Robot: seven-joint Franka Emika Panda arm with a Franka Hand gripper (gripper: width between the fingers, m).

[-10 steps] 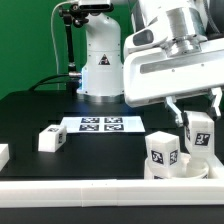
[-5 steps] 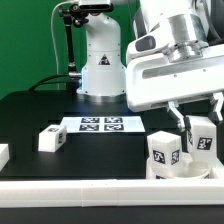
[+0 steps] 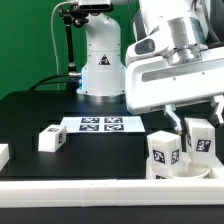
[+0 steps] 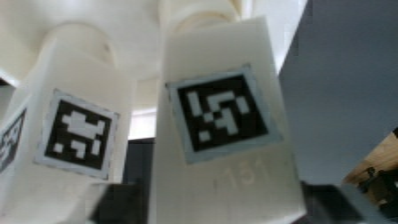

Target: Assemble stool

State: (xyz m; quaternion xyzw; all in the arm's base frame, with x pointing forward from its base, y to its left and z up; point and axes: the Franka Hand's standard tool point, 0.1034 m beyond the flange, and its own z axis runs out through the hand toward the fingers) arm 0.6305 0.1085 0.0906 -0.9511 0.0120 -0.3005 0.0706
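3 short, blocky white plastic legs showed, each with a black-and-white square tag. The 2-finger gripper was opening around the top of the 1st leg, leaving it upright. Its lower end met the low round white plastic seat right under the gripper. Just beside the gripper, the 2nd leg stood on that seat. The 3rd leg lay on the black table, well away from the gripper, near the flat white marker board.
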